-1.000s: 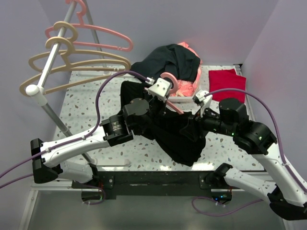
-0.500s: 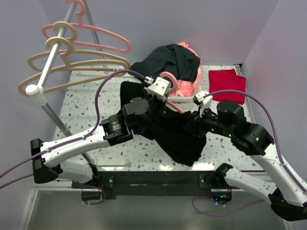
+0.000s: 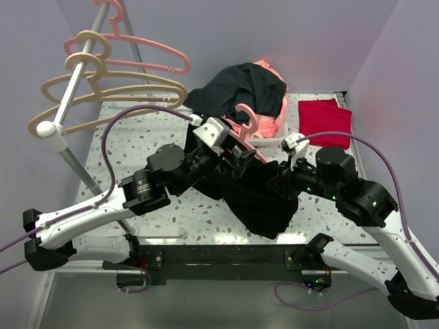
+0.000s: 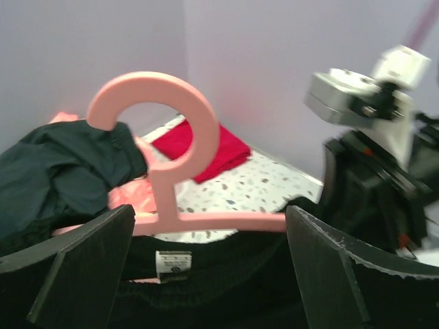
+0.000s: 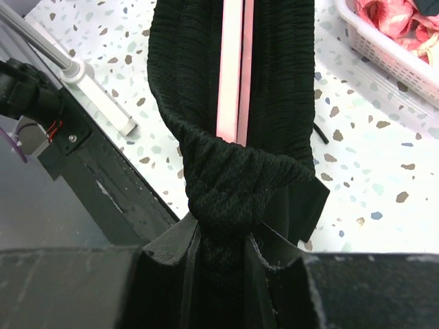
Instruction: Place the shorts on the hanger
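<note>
The black shorts point(image 3: 260, 199) hang bunched over the pink hanger point(image 3: 245, 116) in the middle of the table. My left gripper point(image 3: 240, 159) stands open just left of the hanger's neck. In the left wrist view the hanger's hook point(image 4: 154, 116) rises ahead between my spread fingers point(image 4: 75, 274), with the shorts' waistband and white label point(image 4: 173, 266) below its bar. My right gripper point(image 5: 223, 236) is shut on a twisted bundle of the shorts point(image 5: 233, 178). A pink hanger arm point(image 5: 232, 68) runs inside the fabric.
A white basket point(image 3: 269, 137) at the back holds a dark grey-green garment point(image 3: 240, 89) and pink cloth. A folded red cloth point(image 3: 326, 120) lies to its right. A rail point(image 3: 68, 113) on the left carries beige and pink hangers point(image 3: 113, 86). Walls close in on both sides.
My left gripper has let go of the hanger's neck and opened wide. My right gripper has closed on the bunched shorts.
</note>
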You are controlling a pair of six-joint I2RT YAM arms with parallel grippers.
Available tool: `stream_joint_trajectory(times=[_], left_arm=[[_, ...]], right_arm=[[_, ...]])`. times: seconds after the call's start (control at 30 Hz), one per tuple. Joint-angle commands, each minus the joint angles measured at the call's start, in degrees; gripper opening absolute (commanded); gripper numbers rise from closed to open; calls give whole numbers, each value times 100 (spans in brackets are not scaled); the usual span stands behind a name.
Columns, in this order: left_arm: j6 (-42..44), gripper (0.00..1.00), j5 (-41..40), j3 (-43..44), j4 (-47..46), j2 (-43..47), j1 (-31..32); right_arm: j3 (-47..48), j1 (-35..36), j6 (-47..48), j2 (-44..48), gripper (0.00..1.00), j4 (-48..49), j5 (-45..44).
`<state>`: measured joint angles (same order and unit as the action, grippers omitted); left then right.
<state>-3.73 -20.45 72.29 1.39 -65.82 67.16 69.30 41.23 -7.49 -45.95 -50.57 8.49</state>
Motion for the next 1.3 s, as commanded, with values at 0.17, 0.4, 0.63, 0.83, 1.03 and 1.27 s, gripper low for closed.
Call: stream_joint_trajectory(times=[0.17,0.4,0.63,0.83,1.03,1.27], left_arm=[[346,95,3212,-1383,-174,1019,43],[540,95,2054,-2051,-568,317,1500],[548,94,1623,-2667,-1755,-342,2100],[470,93,643,-2878,-2897,-1273,2153],[232,92,-205,-2852,-3680,-1811,2100],[223,92,198,-2992,-4023,-2066,1819]], right_arm=[[497,-1,107,34,0,-50,205],[1225,-1,309,-510,0,-313,653],[2087,-1,511,-1230,0,-489,996],[2851,8,520,-1785,0,-340,1865],[3458,244,432,-2321,0,-164,2113],[4521,1193,617,-3217,0,-33,1533]])
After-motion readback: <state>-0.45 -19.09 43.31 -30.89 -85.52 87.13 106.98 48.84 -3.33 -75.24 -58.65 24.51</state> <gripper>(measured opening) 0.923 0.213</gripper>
